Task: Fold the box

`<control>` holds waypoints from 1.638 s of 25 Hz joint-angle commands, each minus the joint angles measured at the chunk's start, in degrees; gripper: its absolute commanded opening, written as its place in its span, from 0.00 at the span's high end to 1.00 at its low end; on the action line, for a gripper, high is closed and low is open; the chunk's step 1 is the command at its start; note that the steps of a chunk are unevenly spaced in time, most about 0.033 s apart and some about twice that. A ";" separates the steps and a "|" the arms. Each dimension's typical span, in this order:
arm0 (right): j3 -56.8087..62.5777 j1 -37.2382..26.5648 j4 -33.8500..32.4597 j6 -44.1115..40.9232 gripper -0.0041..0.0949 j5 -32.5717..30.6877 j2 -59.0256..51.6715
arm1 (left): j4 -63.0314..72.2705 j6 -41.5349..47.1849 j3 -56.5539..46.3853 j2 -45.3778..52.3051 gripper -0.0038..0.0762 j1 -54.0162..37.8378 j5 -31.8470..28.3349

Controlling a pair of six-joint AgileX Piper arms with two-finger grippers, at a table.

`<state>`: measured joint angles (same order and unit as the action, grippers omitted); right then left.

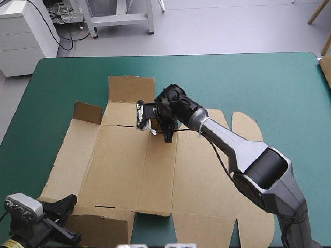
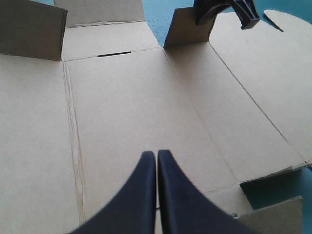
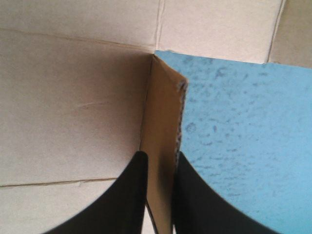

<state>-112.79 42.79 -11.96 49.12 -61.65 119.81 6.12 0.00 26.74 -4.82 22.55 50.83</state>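
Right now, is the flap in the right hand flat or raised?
Raised: the flap stands on edge, pinched in the right hand, while the box panel beside it lies flat.

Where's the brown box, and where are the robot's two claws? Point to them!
box [image 1: 121, 160], high view: its flat middle panel.
left claw [image 2: 156, 155], left wrist view: where its shut fingertips meet.
right claw [image 3: 160, 157], right wrist view: between fingertips pinching a raised box flap.

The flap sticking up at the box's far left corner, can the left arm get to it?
Probably yes. The left gripper is shut over the near part of the box, with only flat board between it and that flap. The right gripper pinches a different flap, out of the way.
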 commanded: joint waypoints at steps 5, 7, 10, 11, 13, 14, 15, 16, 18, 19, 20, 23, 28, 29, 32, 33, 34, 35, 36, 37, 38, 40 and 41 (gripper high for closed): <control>-15.50 -0.01 0.04 -15.79 0.57 -5.38 -7.14 | 0.81 0.00 1.80 -0.86 0.96 0.35 -4.44; -14.66 -0.01 0.04 -21.24 0.64 -5.49 -11.86 | 0.81 0.00 1.80 -0.86 0.96 0.35 -4.44; -9.30 -0.01 -0.58 -26.89 0.87 -5.49 -20.39 | 0.81 0.00 1.80 -0.86 0.96 0.35 -4.44; -7.07 -0.01 -0.70 -28.86 0.94 -5.49 -23.44 | 0.81 0.00 1.80 -0.86 0.96 0.35 -4.44; 1.18 -0.01 -1.35 -34.35 0.97 -5.39 -31.09 | 0.81 0.00 1.80 -0.86 0.96 0.35 -4.44; 6.04 -0.01 -1.63 -36.99 0.97 -5.39 -36.02 | 0.81 0.00 1.80 -0.86 0.96 0.35 -4.44; 9.60 -0.01 -1.80 -38.63 0.97 -5.39 -38.70 | 0.81 0.00 1.80 -0.86 0.96 0.35 -4.44; 14.89 -0.01 -2.79 -42.35 0.97 -4.97 -43.94 | 0.81 0.00 1.80 -0.86 0.96 0.35 -4.44; 23.30 -0.01 -4.07 -44.34 0.97 -3.41 -50.61 | 0.81 0.00 1.80 -0.86 0.96 0.35 -4.44; 26.28 -0.01 -4.36 -45.22 0.97 -3.18 -52.99 | 0.81 0.00 1.80 -0.86 0.96 0.35 -4.44; 29.24 -0.01 -4.23 -45.54 0.97 -2.86 -55.36 | 0.81 0.00 1.80 -0.86 0.96 0.35 -4.44; 38.08 -0.01 -3.61 -48.79 0.97 -0.95 -62.07 | 0.81 0.00 1.80 -0.86 0.96 0.35 -4.44; 53.83 -0.01 -0.95 -51.93 0.97 4.99 -71.45 | 0.81 0.00 1.80 -0.86 0.96 0.35 -4.44; 56.95 -0.01 -0.20 -52.27 0.97 6.30 -73.20 | 0.81 0.00 1.80 -0.86 0.96 0.35 -4.44; 64.98 -0.01 2.27 -52.27 0.97 9.59 -77.65 | 0.81 0.00 1.80 -0.86 0.96 0.35 -4.44; 67.07 -0.01 2.69 -52.51 0.97 10.66 -79.11 | 0.81 0.00 1.80 -0.86 0.96 0.35 -4.44; 69.55 -0.01 3.20 -52.72 0.97 12.13 -80.54 | 0.81 0.00 1.80 -0.86 0.96 0.35 -4.44; 71.84 -0.01 3.46 -53.17 0.97 13.68 -81.90 | 0.81 0.00 1.80 -0.86 0.96 0.35 -4.44; 74.00 -0.01 3.60 -53.33 0.97 15.00 -83.08 | 0.81 0.00 1.80 -0.86 0.96 0.35 -4.44; 75.92 -0.01 4.03 -53.33 0.97 16.59 -84.49 | 0.81 0.00 1.80 -0.86 0.96 0.35 -4.44; 77.64 -0.01 4.14 -53.79 0.97 18.12 -85.95 | 0.81 0.00 1.80 -0.86 0.96 0.35 -4.44; 80.20 -0.01 4.53 -54.91 0.97 20.45 -88.54 | 0.81 0.00 1.80 -0.86 0.96 0.35 -4.44; 81.34 -0.01 4.69 -55.15 0.97 21.08 -89.98 | 0.81 0.00 1.80 -0.86 0.96 0.35 -4.44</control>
<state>-32.70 42.79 -7.33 -5.20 -46.91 32.61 6.17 0.00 26.74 -4.82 22.55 50.78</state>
